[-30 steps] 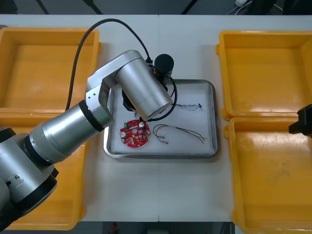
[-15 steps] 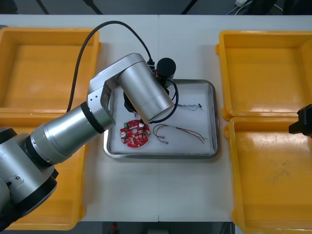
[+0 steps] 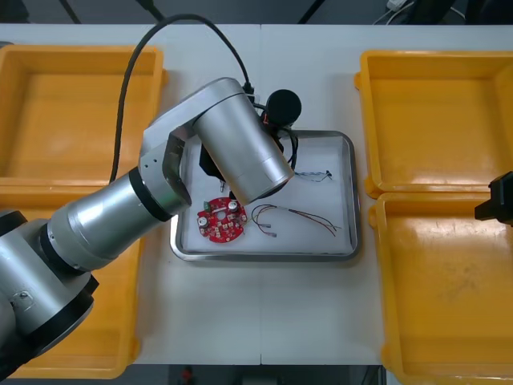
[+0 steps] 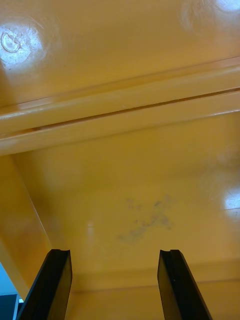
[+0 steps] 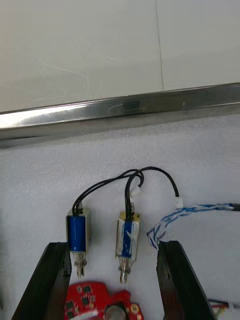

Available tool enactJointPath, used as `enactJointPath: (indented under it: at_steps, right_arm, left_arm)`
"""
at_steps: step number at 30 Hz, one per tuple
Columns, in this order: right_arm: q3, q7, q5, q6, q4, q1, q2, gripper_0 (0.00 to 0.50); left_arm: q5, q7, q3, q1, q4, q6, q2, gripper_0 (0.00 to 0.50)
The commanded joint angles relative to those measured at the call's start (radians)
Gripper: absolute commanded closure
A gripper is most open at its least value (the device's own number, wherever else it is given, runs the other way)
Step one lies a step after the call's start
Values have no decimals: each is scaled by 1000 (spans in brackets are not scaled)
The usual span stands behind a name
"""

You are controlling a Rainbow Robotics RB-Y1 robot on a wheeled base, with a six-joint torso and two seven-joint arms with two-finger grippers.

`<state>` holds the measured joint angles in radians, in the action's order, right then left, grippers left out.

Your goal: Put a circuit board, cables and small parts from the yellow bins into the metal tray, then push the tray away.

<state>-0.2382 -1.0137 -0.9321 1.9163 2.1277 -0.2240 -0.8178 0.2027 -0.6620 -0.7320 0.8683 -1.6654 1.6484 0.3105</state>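
Left gripper (image 5: 114,246) sits low over the metal tray (image 3: 264,255), far-left part. Fingers are spread wide and grip nothing. Two small metal parts (image 5: 127,239) with black cables (image 5: 150,172) lie on the white liner between the fingers. Circuit board (image 3: 222,219) is in the tray's near-left area, blue and white cable (image 3: 314,176) toward the far right. Right gripper (image 4: 114,252) hangs over the near right yellow bin (image 3: 449,313), fingers also apart, nothing between them.

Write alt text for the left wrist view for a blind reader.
The left gripper, fingers open, hangs over the white-lined metal tray, framing two small metal parts with black cables. A red circuit board lies between the fingers too, a twisted blue and white cable beside the parts, the light table beyond the tray's rim.
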Motion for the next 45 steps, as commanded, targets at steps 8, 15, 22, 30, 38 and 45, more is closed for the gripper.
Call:
enactJointPath:
  at_steps: [8,15,22,30,38,45]
  right_arm:
    - [-32,43,-7,4,31,11,-21,0]
    - [-32,43,-7,4,31,11,-21,0]
    - [-32,43,-7,4,31,11,-21,0]
    - [22,37,-10,4,60,-44,-14,0]
    - [211,30,-14,4,67,-184,-15,0]
    - [424,20,-34,4,52,-339,-14,0]
  left_arm:
    - [156,-131,214,21,-309,209,142,0]
    - [357,-205,362,18,-379,225,305,0]
    - [520,-260,503,-49,-422,225,496,0]
    - [679,-450,775,-273,-441,166,628,0]
    - [750,-620,1002,-508,-467,94,656,0]
    - [764,-608,1108,-675,-537,88,656,0]
